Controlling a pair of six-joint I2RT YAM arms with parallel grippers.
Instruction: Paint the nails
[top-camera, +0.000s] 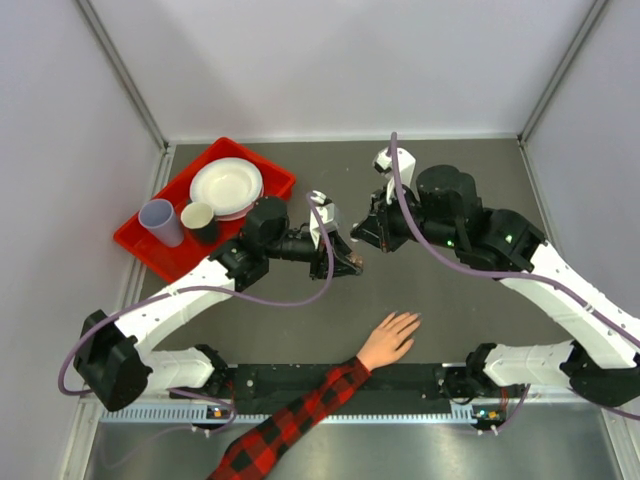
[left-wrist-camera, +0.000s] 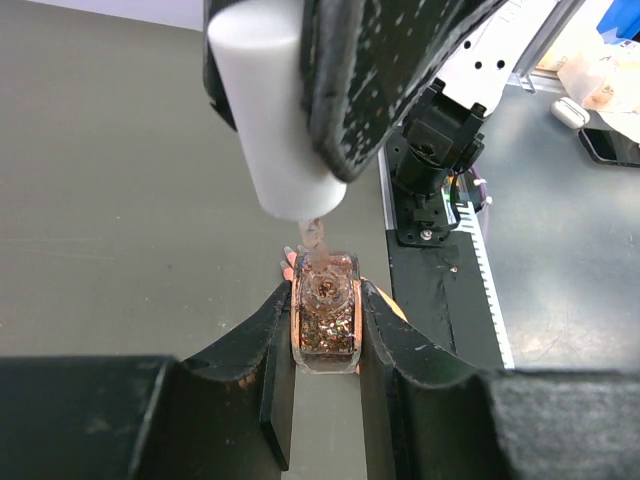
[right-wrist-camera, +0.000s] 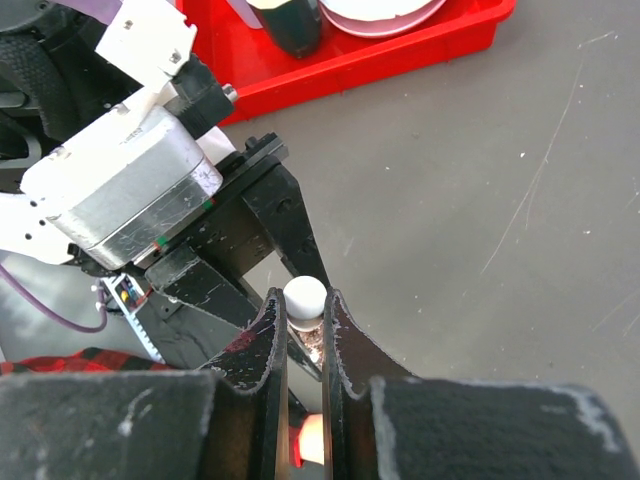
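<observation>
My left gripper (left-wrist-camera: 325, 297) is shut on a small clear bottle (left-wrist-camera: 325, 322) of copper glitter polish, held above the table. My right gripper (right-wrist-camera: 304, 298) is shut on the polish's white cap (right-wrist-camera: 305, 295), which hangs right over the bottle (top-camera: 353, 264). In the left wrist view, the cap (left-wrist-camera: 278, 110) has its brush (left-wrist-camera: 315, 238) reaching down to the bottle's open neck. The peach hand (top-camera: 390, 338) with a red-and-black plaid sleeve (top-camera: 300, 415) lies flat in front of both grippers, fingers spread. Its nails (top-camera: 412, 320) look pale.
A red tray (top-camera: 145, 245) at the back left holds white plates (top-camera: 227, 185), a lilac cup (top-camera: 160, 220) and a dark cup (top-camera: 200, 218). The arm bases and a black rail (top-camera: 420, 378) run along the near edge. Grey walls enclose the table.
</observation>
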